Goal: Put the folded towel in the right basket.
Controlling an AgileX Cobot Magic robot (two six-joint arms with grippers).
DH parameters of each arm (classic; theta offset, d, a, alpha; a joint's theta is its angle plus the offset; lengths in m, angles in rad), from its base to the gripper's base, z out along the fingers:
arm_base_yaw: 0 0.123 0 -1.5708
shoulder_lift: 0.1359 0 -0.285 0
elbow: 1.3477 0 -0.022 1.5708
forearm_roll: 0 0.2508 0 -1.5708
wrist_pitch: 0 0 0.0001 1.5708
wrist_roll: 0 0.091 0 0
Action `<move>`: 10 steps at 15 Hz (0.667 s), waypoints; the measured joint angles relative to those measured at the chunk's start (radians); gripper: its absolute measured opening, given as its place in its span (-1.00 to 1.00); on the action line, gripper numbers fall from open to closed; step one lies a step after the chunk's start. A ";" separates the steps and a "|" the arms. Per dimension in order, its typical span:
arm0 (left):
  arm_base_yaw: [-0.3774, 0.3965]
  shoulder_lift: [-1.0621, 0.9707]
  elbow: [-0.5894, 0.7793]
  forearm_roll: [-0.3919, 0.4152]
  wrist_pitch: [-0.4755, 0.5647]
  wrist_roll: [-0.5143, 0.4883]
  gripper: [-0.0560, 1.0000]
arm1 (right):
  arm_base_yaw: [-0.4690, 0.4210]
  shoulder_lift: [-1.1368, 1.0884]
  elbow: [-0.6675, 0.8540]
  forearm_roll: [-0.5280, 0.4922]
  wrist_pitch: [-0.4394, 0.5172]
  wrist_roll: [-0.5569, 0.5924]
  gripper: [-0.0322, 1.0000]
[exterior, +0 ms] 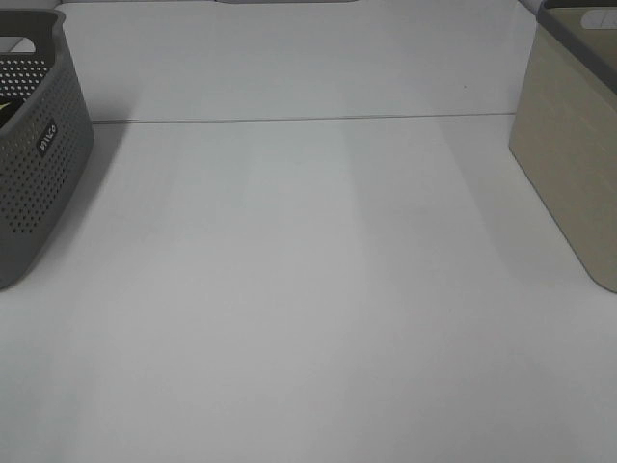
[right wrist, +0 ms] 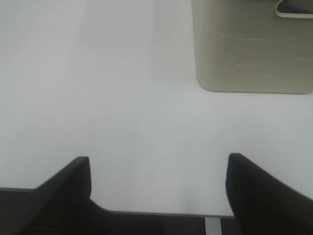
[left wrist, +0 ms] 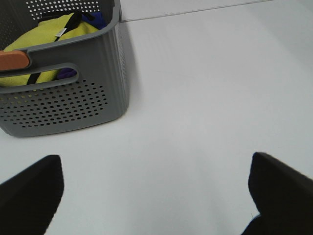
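Observation:
A grey perforated basket [exterior: 39, 164] stands at the table's left edge. In the left wrist view the same basket [left wrist: 73, 98] holds a yellow folded towel [left wrist: 49, 39] with dark and blue cloth beside it and an orange piece at its handle. A beige basket [exterior: 569, 164] stands at the right edge; it also shows in the right wrist view [right wrist: 252, 49]. My left gripper [left wrist: 156, 196] is open and empty above bare table, short of the grey basket. My right gripper [right wrist: 159, 188] is open and empty near the table's front edge. Neither gripper shows in the exterior high view.
A white table [exterior: 308, 289] spans the space between the two baskets, with a seam line [exterior: 289, 120] running across the back. The table's front edge [right wrist: 161, 214] shows in the right wrist view.

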 joint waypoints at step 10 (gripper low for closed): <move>0.000 0.000 0.000 0.000 0.000 0.000 0.95 | 0.044 -0.011 0.036 -0.024 -0.096 0.034 0.47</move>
